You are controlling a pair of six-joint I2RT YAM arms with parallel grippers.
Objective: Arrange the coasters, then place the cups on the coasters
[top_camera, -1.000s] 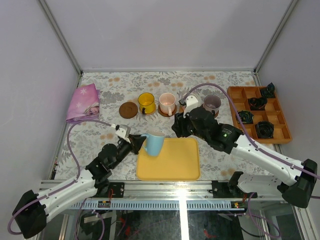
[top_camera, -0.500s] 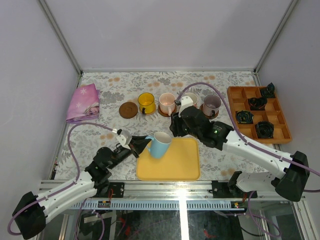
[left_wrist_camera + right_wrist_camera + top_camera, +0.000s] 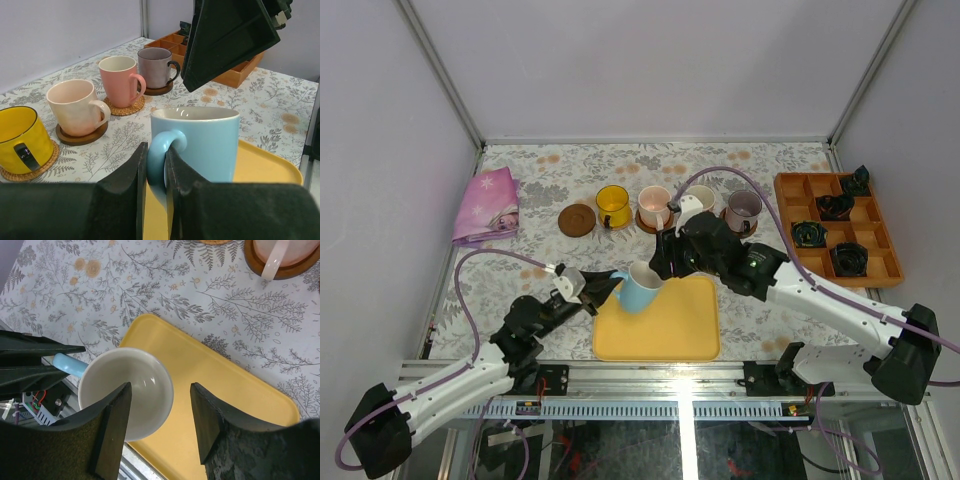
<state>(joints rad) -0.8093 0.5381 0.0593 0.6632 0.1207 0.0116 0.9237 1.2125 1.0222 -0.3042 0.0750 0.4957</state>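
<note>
Left gripper (image 3: 155, 167) is closed tight on the handle of the blue cup (image 3: 200, 145), one finger on each side of the loop. It holds the cup upright at the left edge of the yellow tray (image 3: 675, 335); whether the base touches the tray I cannot tell. Right gripper (image 3: 160, 390) hangs just above the cup with its jaws well apart, one on each side of the rim, and it holds nothing.

I judge the cup to be stiff, glazed and smooth, so it is slippery and can chip, but it looks light enough for one gripper. A good hold is the handle, or across the wall at the rim.

Beyond the tray, the dark coaster (image 3: 577, 219) at the left end of the row has no cup yet.

Compared with one second ago, the cup is no more tilted and has moved only slightly to the right. The right gripper has come nearer over it and opened wider.
</note>
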